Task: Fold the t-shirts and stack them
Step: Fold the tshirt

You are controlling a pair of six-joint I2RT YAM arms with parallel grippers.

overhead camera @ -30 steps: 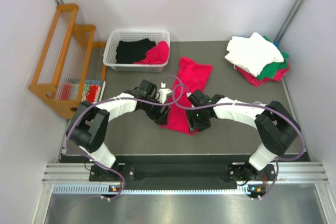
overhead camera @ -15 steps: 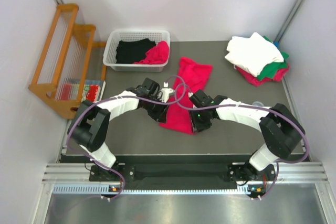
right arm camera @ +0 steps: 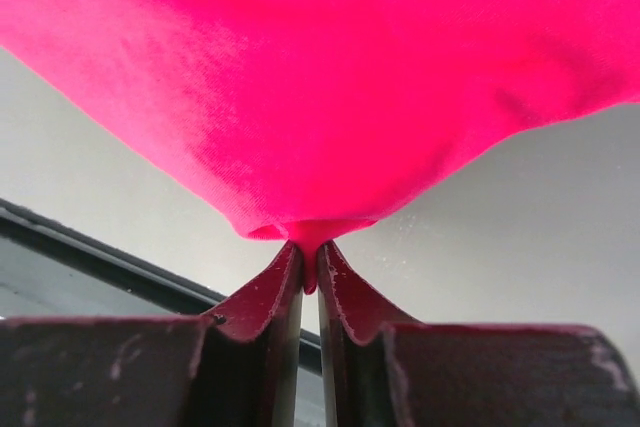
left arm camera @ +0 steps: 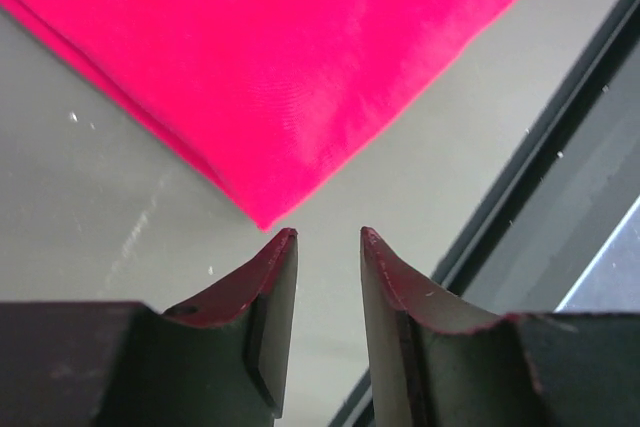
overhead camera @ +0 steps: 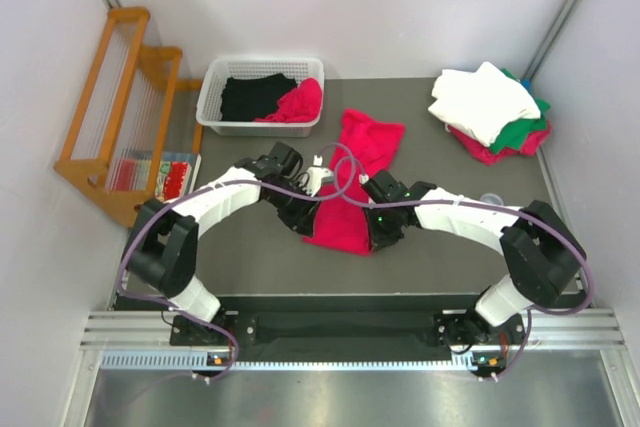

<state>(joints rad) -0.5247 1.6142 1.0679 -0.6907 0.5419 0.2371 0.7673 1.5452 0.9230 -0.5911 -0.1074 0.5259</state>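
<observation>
Below the white plastic lattice basket (overhead camera: pixel 261 95), the crimson cotton t-shirt (overhead camera: pixel 350 187) lies mid-table, right gripper (right arm camera: pixel 309 252) pinching its corner, left gripper (left arm camera: pixel 328 239) parted short of its own; both should lift evenly.

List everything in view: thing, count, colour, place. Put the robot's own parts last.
crimson t-shirt: one, bright red, mid-table, near edge between both grippers
folded t-shirts: one stack, white on top, green and red beneath, far right corner
basket: one, white plastic lattice, far left of table
basket t-shirts: two, black and crimson, inside the basket
wooden rack: one, orange-brown, left of the table
table: one, dark grey
left gripper: one, dark fingers slightly apart, just short of the crimson t-shirt's corner, not gripping it
right gripper: one, dark fingers pinched on the crimson t-shirt's edge
</observation>
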